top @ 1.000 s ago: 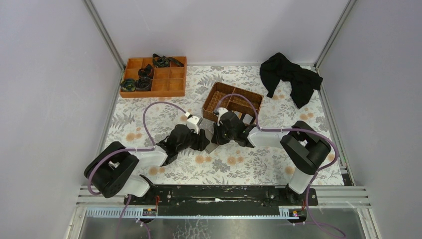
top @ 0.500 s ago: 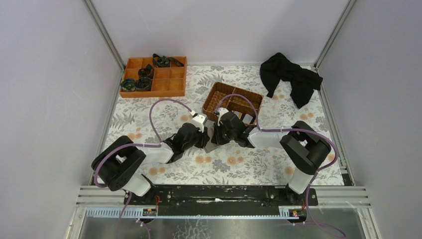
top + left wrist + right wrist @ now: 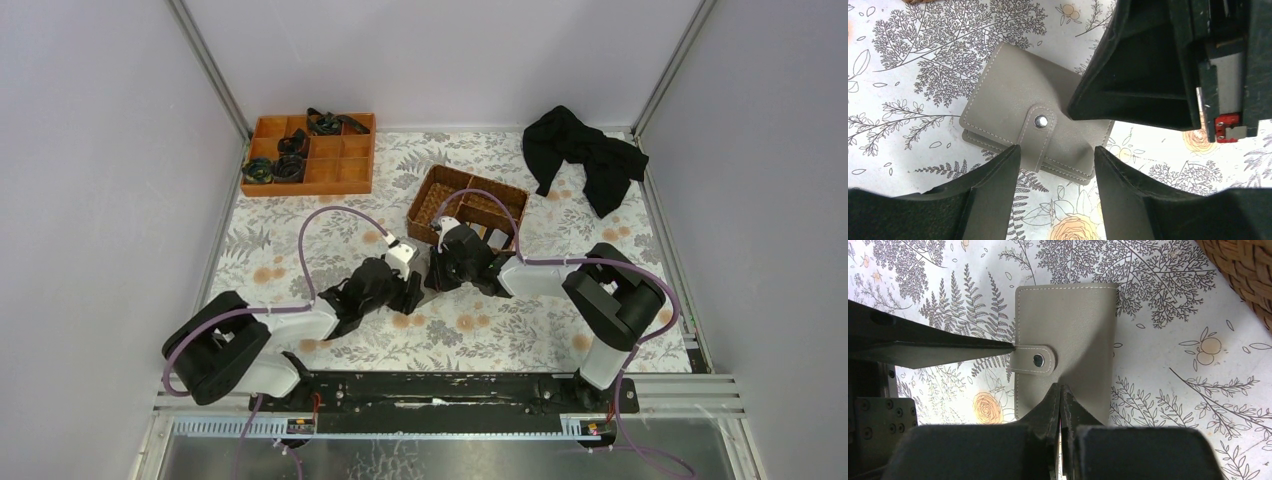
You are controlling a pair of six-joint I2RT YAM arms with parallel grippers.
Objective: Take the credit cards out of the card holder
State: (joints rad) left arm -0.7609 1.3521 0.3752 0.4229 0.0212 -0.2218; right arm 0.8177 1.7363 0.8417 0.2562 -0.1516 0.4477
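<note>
at frame centre, my left gripper (image 3: 1055, 150) gapes over the closed card holder (image 3: 1013, 95); my right gripper (image 3: 1060, 390), clenched empty, touches it.

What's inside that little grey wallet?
Nothing inside shows. The card holder lies folded shut with its strap fastened, so only the outer cover is visible; whatever it holds is covered.
</note>
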